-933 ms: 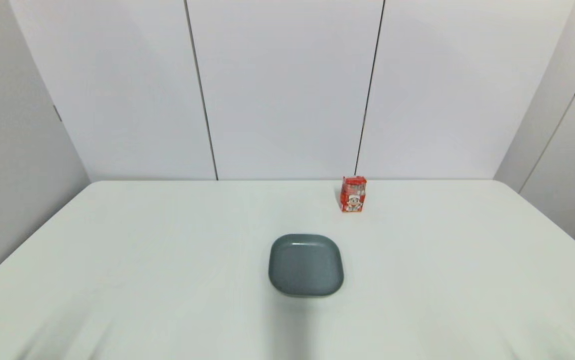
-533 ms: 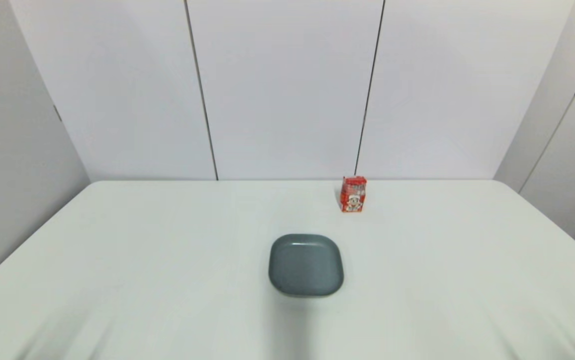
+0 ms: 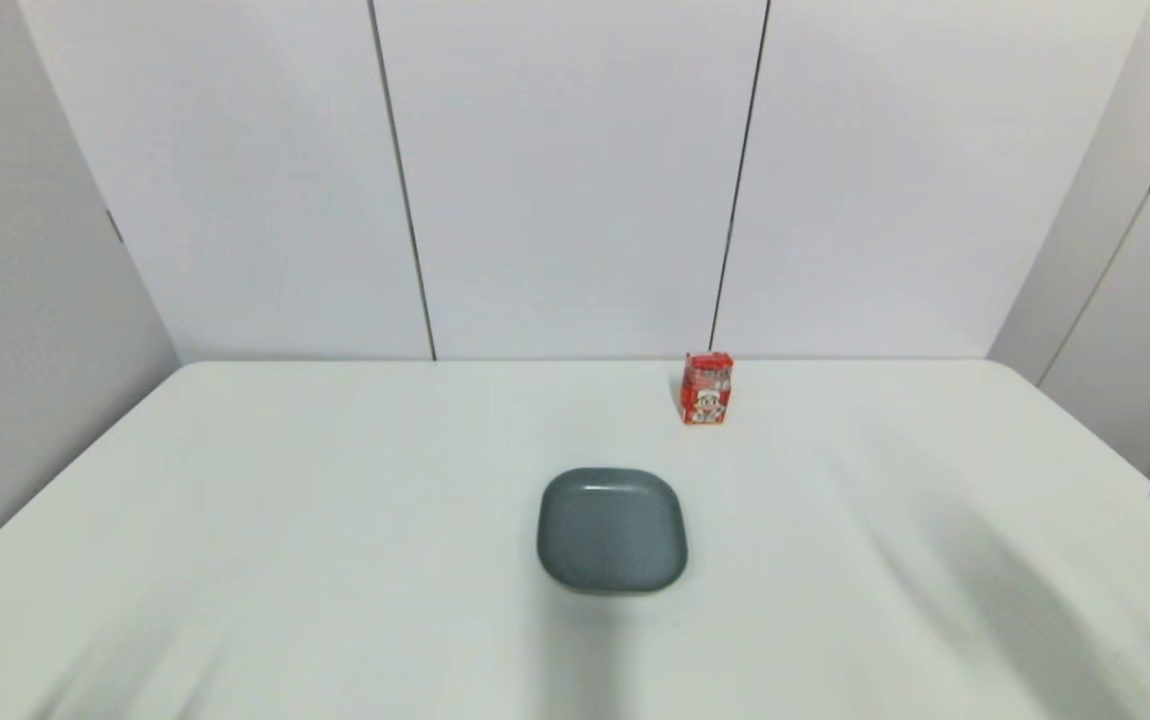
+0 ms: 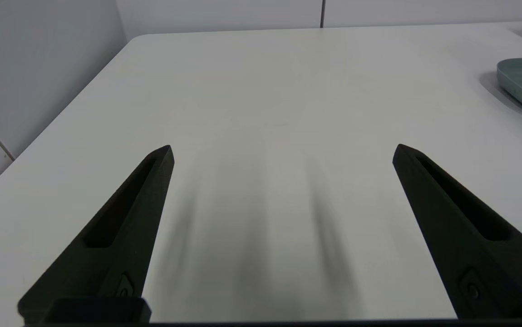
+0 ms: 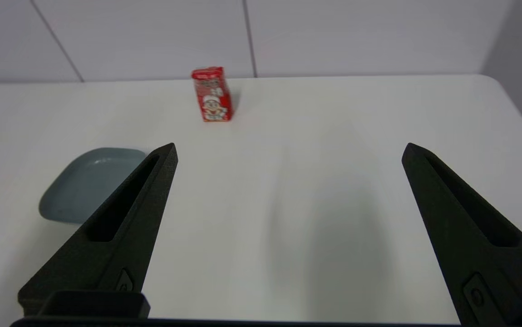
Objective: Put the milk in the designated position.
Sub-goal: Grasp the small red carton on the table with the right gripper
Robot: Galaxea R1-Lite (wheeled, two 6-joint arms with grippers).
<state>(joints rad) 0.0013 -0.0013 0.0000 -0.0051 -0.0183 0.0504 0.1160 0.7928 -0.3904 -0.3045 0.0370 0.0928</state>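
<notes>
The surface [image 3: 335, 520] looks smooth, matt white. The plate [image 3: 611, 530] seems grey-green plastic with a faint sheen at its rim. The milk [image 3: 706, 389] is a printed, slightly glossy paper carton. Both grippers' fingers [image 5: 125, 218] look matt black plastic.

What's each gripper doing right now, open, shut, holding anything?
Left gripper: open, empty, over bare table.
Right gripper: open, empty, short of the milk.

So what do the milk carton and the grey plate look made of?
Milk carton: looks like printed coated paperboard, with sharp folded edges and a flat printed face. Grey plate: probably plastic or glazed ceramic; smooth, uniform grey-blue, small glossy highlight at its rim.
</notes>
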